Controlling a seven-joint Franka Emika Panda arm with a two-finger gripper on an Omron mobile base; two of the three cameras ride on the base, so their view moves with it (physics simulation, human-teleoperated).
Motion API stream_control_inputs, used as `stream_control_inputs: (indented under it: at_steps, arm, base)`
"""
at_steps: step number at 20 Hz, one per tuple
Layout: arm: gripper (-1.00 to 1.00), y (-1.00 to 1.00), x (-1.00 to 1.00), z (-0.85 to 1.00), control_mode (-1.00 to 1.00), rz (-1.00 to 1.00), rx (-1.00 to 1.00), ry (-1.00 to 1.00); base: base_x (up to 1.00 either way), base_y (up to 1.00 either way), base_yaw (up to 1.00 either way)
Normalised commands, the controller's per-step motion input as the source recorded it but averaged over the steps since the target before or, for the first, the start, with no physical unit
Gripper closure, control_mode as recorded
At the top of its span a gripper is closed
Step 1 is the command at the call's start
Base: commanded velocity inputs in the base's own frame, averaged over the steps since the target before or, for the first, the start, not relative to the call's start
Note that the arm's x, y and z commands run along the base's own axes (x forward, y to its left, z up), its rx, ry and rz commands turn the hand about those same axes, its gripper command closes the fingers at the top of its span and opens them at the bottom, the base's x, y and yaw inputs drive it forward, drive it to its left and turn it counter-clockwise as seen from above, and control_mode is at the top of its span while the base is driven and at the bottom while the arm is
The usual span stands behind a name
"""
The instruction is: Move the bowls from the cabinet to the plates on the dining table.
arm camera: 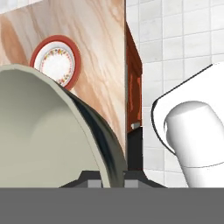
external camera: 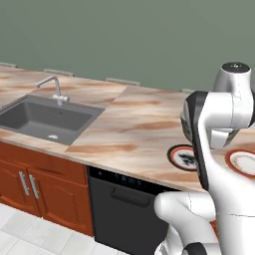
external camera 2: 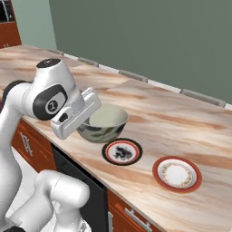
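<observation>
Carrying one metal bowl (external camera 2: 103,123) over the dining table (external camera 2: 181,122), held above the counter just beside the black-rimmed plate (external camera 2: 122,151).

Left base view: one black-rimmed plate (external camera: 182,157) and one red-rimmed plate (external camera: 242,163), both partly hidden behind the arm; one sink (external camera: 42,118) with one faucet (external camera: 55,88); one dishwasher (external camera: 124,211) below the counter.

Right base view: one bowl, grey outside, cream inside, upright, at the hand. Two plates, side by side near the table's front edge, both bare; red-rimmed plate (external camera 2: 176,174) farther from the arm.

Hand view: gripper (arm camera: 110,180) pinching the bowl's rim, wall between the two fingertips; one red-rimmed plate (arm camera: 55,61) beyond.

Handling advice, as judgement: centre the bowl over the black-rimmed plate, keep it level, lower until the base seats, then release. Second bowl not yet delivered.
</observation>
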Motion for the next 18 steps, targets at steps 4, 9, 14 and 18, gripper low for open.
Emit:
stream_control_inputs:
  at_steps: [4,9,14,18]
  arm:
    - [1.0,0.0,0.25,-0.16,-1.0,-0.07,0.0,0.02]
    - [1.0,0.0,0.27,-0.17,-1.0,-0.06,0.0,0.02]
    - [1.0,0.0,0.2,-0.11,-1.0,-0.02,0.0,0.0]
    - [1.0,0.0,0.16,-0.13,-1.0,0.0,0.0,0.03]
  base:
    - [0.0,0.0,0.0]
    - [0.0,0.0,0.0]
    - [0.0,0.0,0.0]
    - [0.0,0.0,0.0]
